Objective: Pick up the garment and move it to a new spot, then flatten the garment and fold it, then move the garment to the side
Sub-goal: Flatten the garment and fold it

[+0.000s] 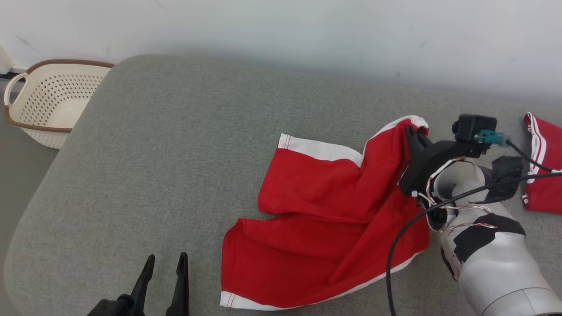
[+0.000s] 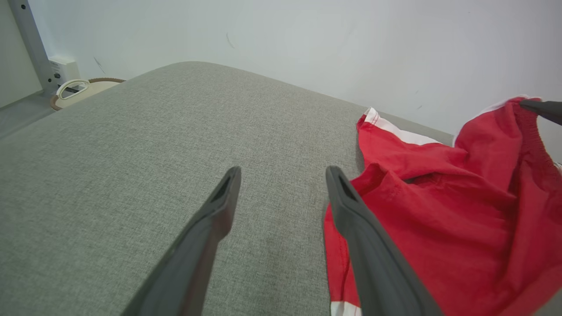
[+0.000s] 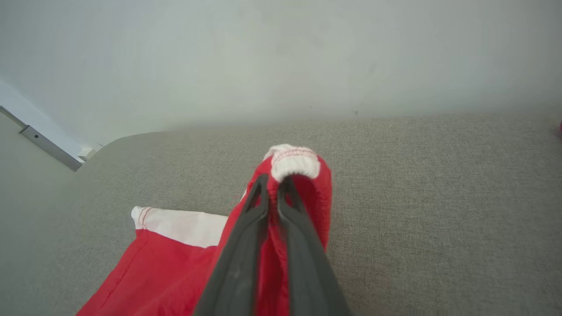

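The right gripper (image 3: 274,181) was pinched tight on the red garment (image 1: 325,206) at a white-trimmed edge, perhaps the waistband. It held that corner raised while the rest lay on the grey padded surface (image 1: 175,149). The left gripper (image 1: 166,263) hung spread, near the garment's lower corner.

A grey fabric surface (image 1: 175,131) stands against a pale, evenly lit wall (image 1: 281,35); a cream basket (image 1: 52,101) sits on the floor (image 1: 17,175) beside it
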Controlling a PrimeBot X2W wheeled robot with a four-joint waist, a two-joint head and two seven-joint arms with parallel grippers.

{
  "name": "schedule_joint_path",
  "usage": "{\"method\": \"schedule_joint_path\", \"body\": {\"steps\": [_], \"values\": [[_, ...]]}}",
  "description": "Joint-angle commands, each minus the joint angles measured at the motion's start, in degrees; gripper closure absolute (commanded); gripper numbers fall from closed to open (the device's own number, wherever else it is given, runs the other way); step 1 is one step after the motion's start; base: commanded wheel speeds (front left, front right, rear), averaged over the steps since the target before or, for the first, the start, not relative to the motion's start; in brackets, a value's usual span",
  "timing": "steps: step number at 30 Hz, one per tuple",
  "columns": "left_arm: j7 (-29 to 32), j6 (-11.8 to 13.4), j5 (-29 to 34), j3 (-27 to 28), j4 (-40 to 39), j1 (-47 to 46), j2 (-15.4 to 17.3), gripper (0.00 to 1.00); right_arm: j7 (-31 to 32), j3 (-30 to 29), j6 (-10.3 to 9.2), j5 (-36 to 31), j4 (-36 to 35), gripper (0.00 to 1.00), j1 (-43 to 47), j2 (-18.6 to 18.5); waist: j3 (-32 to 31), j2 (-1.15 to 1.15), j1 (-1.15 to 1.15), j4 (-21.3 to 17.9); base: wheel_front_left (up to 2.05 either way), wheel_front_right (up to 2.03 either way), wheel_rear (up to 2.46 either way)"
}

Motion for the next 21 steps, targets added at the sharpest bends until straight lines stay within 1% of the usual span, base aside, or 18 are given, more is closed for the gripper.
{"method": "schedule_joint_path", "body": {"steps": [1,4,7,10,15,21], "values": [[-0.2,-0.4,0.3,0.0,0.5,-0.8,-0.2,0.00,-0.9,1.1,0.04,-1.1,1.5,0.00,-0.9,-0.2,-0.1,-0.01,-0.01,0.4,0.00,0.00,0.00],[-0.2,-0.6,0.5,0.5,0.9,-0.5,-0.3,0.00,-2.5,2.3,0.04,-0.7,4.1,0.00,-0.7,0.0,-0.7,-0.01,-0.01,0.3,0.00,0.00,0.00],[-0.2,-0.9,0.8,1.0,1.2,0.4,-0.5,0.00,-2.3,3.7,0.04,0.0,6.3,0.00,0.3,-0.3,-1.5,-0.01,-0.01,-0.2,0.00,0.00,0.00],[-0.2,-1.0,1.1,1.3,1.3,1.0,-0.7,0.00,-2.4,5.2,0.04,0.9,6.8,0.00,1.4,-0.6,-2.5,-0.01,-0.01,-0.9,0.00,0.00,0.00],[-0.2,-1.3,1.6,1.5,1.4,2.1,-0.9,0.00,-2.6,7.8,0.04,4.1,5.0,0.00,5.0,-1.5,-4.3,-0.01,-0.01,-2.1,0.00,0.00,0.00],[-0.2,-1.4,1.9,1.7,1.3,3.3,-0.9,0.00,-5.9,9.3,0.04,7.8,0.1,0.00,9.6,-3.3,-6.4,-0.01,-0.01,-3.3,0.00,0.00,0.00]]}}
